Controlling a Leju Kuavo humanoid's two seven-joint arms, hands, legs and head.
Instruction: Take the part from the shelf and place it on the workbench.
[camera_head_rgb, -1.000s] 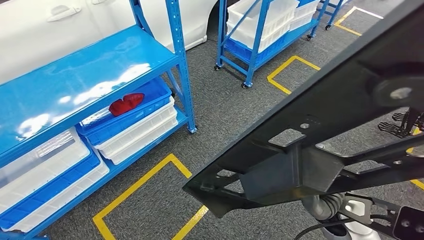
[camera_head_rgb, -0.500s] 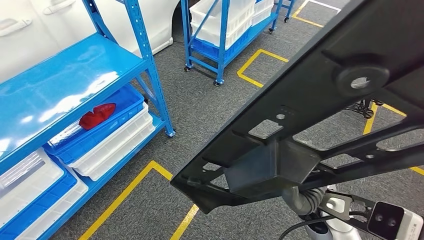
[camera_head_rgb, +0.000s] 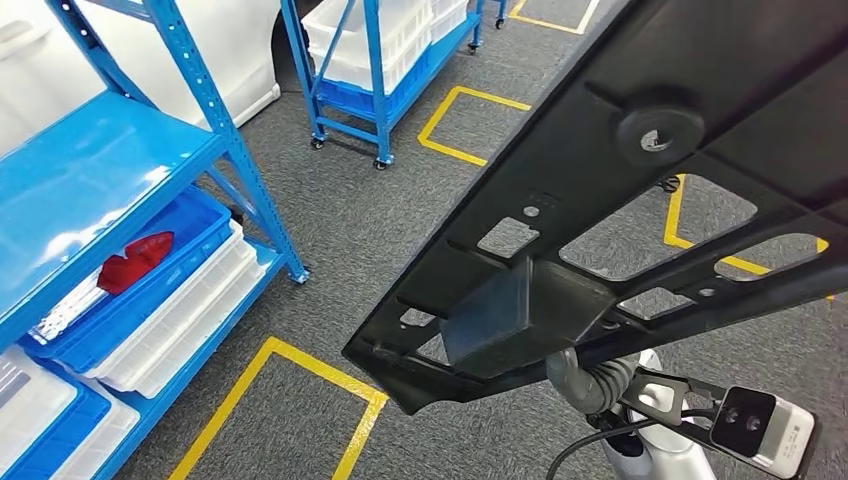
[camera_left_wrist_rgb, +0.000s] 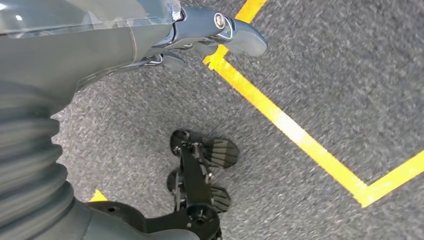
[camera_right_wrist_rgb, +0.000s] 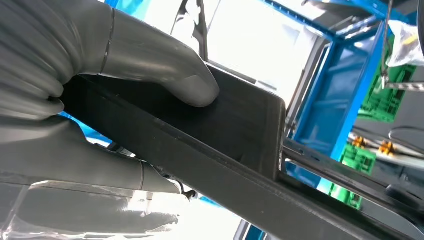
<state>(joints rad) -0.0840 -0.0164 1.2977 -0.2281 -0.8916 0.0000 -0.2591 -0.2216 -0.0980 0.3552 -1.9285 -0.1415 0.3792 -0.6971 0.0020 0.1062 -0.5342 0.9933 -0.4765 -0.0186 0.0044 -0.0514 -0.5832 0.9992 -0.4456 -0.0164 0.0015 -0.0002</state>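
Pinching the black part (camera_right_wrist_rgb: 235, 150) is what our right hand (camera_right_wrist_rgb: 90, 95) is doing: in the right wrist view the thick grey thumb (camera_right_wrist_rgb: 165, 75) is pressing flat on one face of the part's boxy block, while the fingers (camera_right_wrist_rgb: 100, 172) are lying against the opposite side, so the block is sitting clamped between them. From the head view we are seeing the same part (camera_head_rgb: 640, 190) as a long, flat black frame with cut-out openings and a round boss, tilting up and away over the grey carpet (camera_head_rgb: 380, 230), with the block on its underside just above our right wrist (camera_head_rgb: 590, 385). We are carrying it in the air, well apart from the blue shelf (camera_head_rgb: 90, 180) on our left. Our left hand (camera_left_wrist_rgb: 200, 35) is hanging over the carpet and a yellow floor line (camera_left_wrist_rgb: 295, 135), its grey fingers held open and extended with nothing in them. On the shelf a red piece (camera_head_rgb: 135, 260) is lying in a blue bin (camera_head_rgb: 190, 260) stacked on white bins (camera_head_rgb: 190, 320). Further off, a second blue rack (camera_head_rgb: 375, 70) on castors is holding more white bins. We are making out no readable writing or labels anywhere
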